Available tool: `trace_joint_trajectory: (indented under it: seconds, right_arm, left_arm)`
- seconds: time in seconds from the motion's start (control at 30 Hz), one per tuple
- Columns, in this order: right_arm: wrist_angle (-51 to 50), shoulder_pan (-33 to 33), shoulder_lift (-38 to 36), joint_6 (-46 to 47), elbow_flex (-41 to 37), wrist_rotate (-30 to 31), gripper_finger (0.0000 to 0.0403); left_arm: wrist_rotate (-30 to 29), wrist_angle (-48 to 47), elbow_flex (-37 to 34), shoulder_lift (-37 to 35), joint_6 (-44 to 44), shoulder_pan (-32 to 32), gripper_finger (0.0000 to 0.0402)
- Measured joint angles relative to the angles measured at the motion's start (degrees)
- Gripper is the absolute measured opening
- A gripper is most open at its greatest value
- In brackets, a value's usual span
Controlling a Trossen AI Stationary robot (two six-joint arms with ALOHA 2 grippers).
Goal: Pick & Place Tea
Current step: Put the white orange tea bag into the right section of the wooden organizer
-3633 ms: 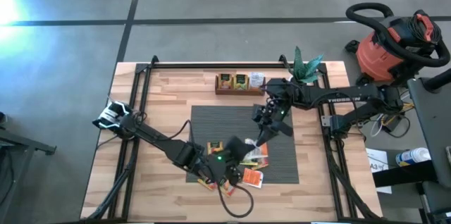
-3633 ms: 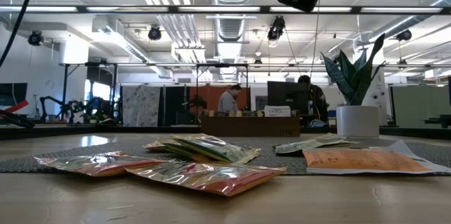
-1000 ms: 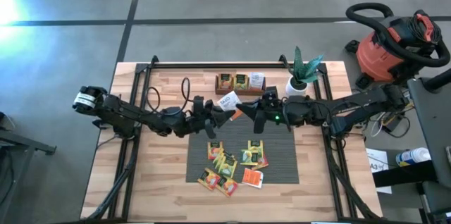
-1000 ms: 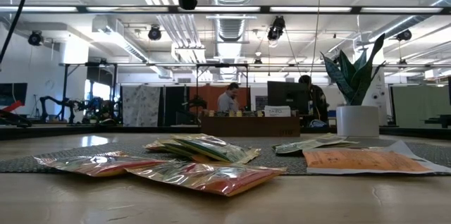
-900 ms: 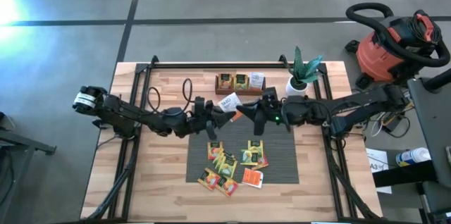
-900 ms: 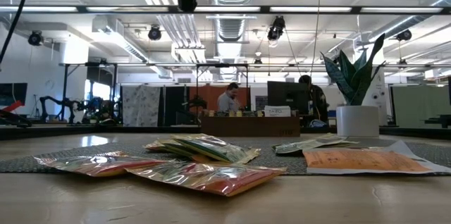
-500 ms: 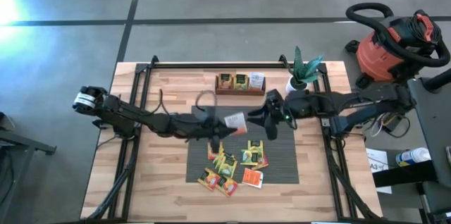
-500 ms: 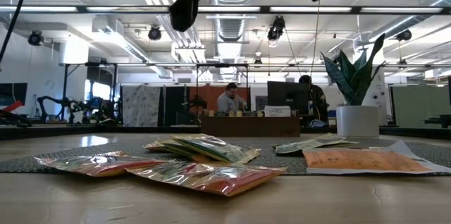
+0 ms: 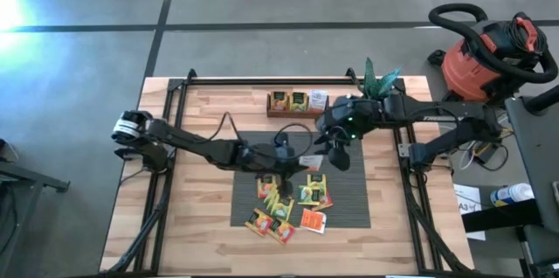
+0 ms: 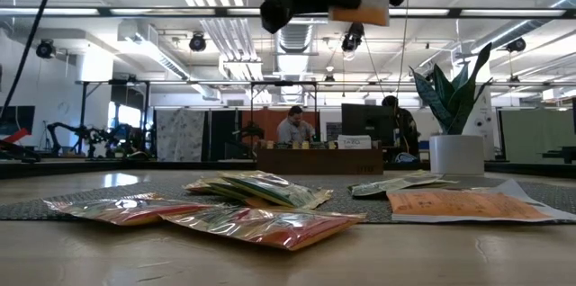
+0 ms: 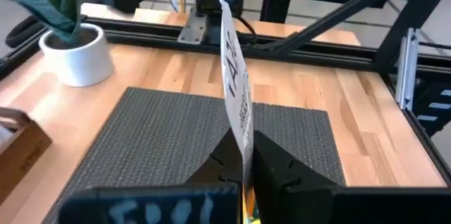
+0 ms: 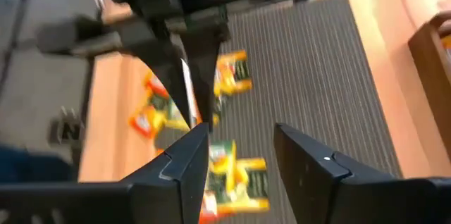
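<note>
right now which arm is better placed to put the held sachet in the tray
Left, probably. The left gripper is shut on the white sachet above the grey mat. The right gripper is open and empty, though nearer the wooden tray.

White sachet (image 11: 236, 90) pinched upright in the left gripper (image 11: 239, 159) — dark print reading roughly "TAZ", remaining marks too small to read
</note>
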Motion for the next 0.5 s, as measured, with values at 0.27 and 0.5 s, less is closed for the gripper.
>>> trace_joint_trajectory:
  seconds: [0.27, 0.5]
  right_arm:
    - [-10.3, 0.1, 7.4, -6.9, 6.8, -3.3, 0.0142]
    - [-10.6, 0.0, 9.4, -9.4, 7.5, -6.0, 0.0126]
  left_arm:
    - [1.3, -0.2, 2.3, 2.7, 0.7, 1.2, 0.0013]
    - [1.4, -0.2, 2.3, 2.7, 0.7, 1.6, 0.0014]
